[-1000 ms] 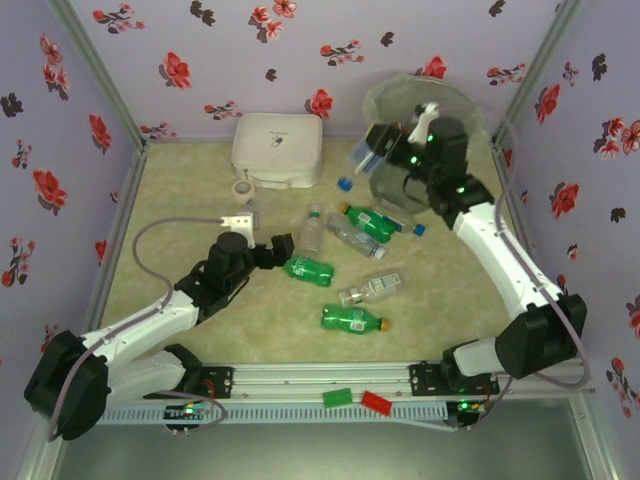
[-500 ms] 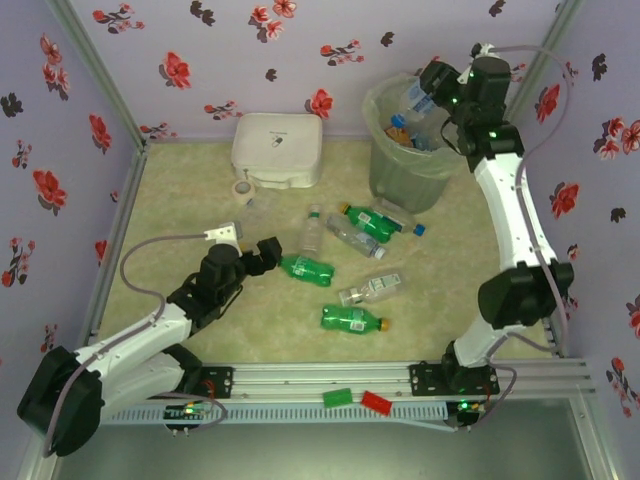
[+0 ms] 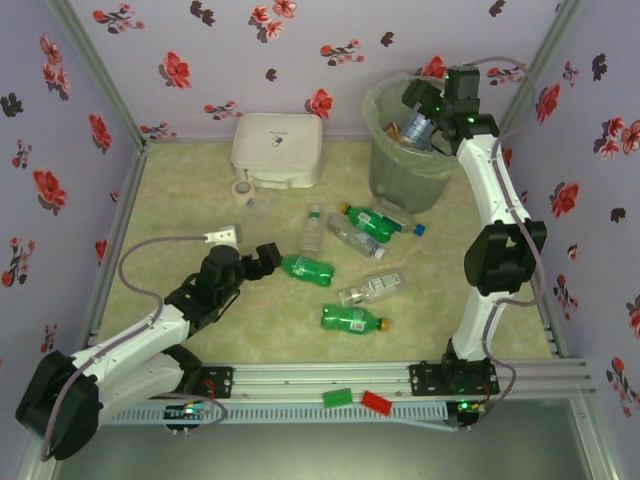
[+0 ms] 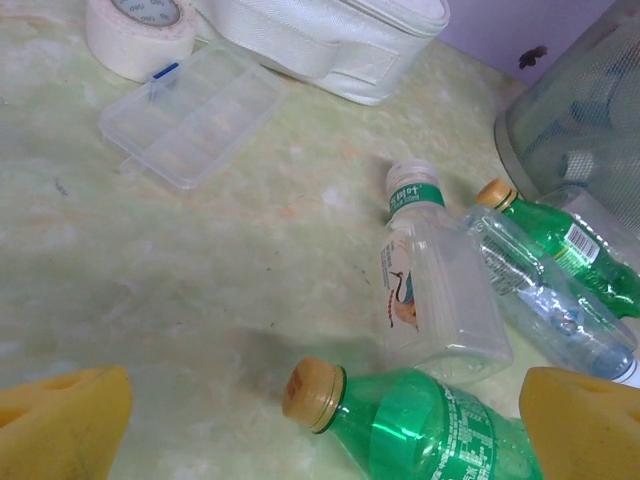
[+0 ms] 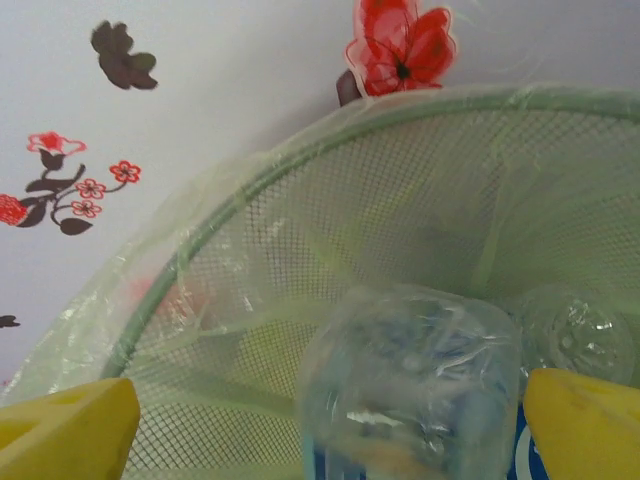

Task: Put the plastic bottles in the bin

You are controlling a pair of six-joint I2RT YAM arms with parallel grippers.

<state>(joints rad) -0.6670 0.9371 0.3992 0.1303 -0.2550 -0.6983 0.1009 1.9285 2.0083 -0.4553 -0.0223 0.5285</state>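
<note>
Plastic bottles (image 3: 352, 319) lay scattered across the middle of the worktop (image 3: 180, 200). Left of the middle: my left gripper (image 4: 322, 420), released, straddled a green bottle (image 4: 430, 425) at its neck; I judged it best to reach onto the body before clenching. Far right corner: my right gripper (image 5: 325, 425) hung spread above the bin (image 5: 250, 200), a clear bottle (image 5: 410, 380) touching one finger only, its lower half cut off; bin contents were blurred.

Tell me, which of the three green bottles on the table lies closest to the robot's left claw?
The green bottle right in front of the left gripper, orange cap between its open fingers; the other two lie farther off.
</note>
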